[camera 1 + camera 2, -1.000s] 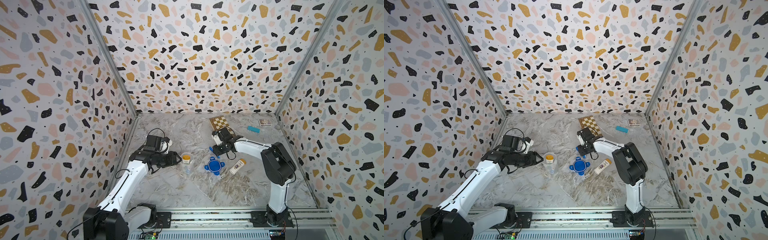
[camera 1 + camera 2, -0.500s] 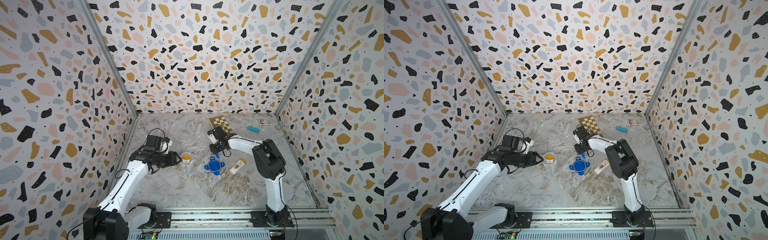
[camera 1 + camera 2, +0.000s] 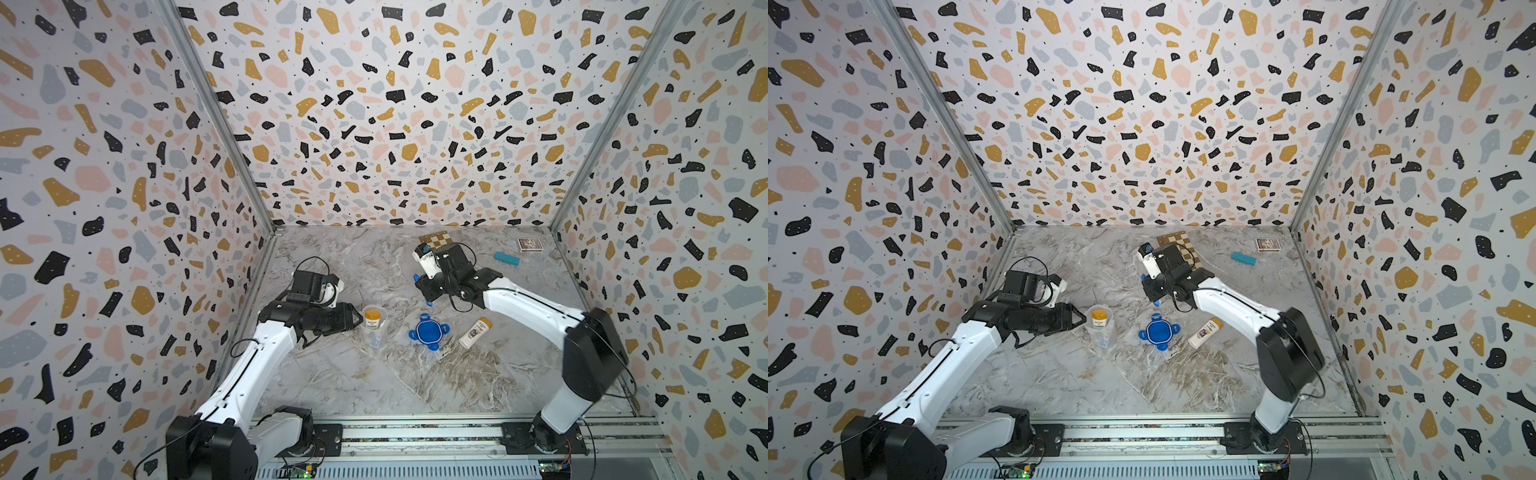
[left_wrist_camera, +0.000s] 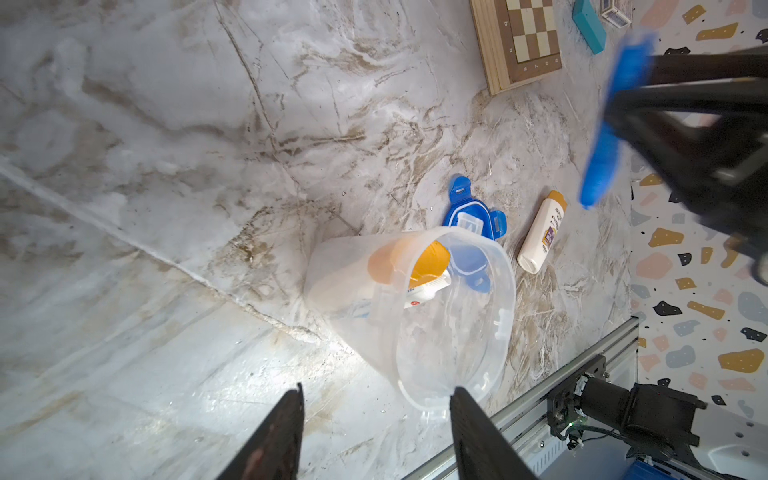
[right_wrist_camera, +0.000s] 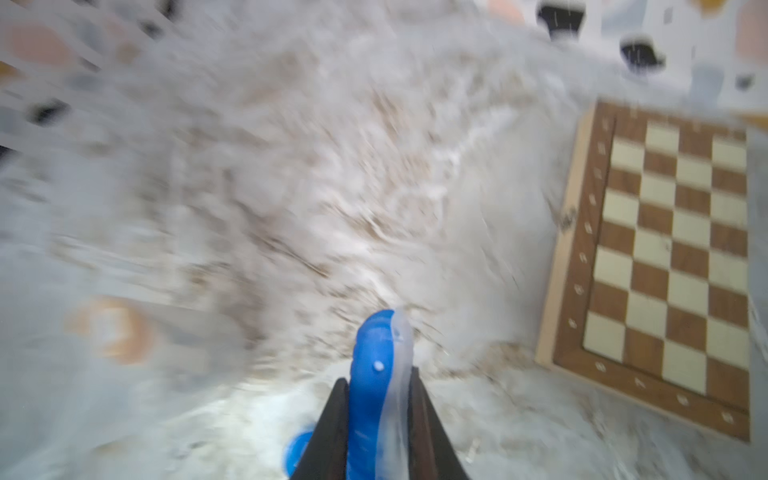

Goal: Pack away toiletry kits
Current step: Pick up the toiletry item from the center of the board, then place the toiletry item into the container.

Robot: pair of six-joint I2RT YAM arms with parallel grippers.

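Observation:
A clear tub [image 3: 375, 332] [image 4: 415, 332] stands upright with an orange-capped bottle [image 3: 372, 318] [image 4: 428, 257] inside it. Just left of the tub my left gripper [image 3: 353, 321] [image 4: 376, 390] is open and holds nothing; one fingertip [image 4: 457, 392] is at the tub's rim. The blue four-tab lid [image 3: 428, 334] [image 4: 467, 208] lies flat to the tub's right. Beyond the lid a second orange-capped bottle [image 3: 475, 332] [image 4: 542, 230] lies on its side. Further back, my right gripper [image 3: 423, 291] [image 5: 378, 380] is shut on the blue toothbrush [image 5: 370, 357] [image 4: 602, 153], above the floor.
A wooden chessboard [image 3: 436, 240] [image 5: 665, 249] lies right behind the right gripper. A teal block [image 3: 507, 258] and a small printed box [image 3: 529, 244] sit at the back right. Patterned walls close in three sides, and a metal rail [image 3: 415, 432] runs along the front.
My right gripper has closed on the toothbrush and shifted a little left, the arm's elbow swinging out to the right. The left arm, tub, lid and bottles have not moved.

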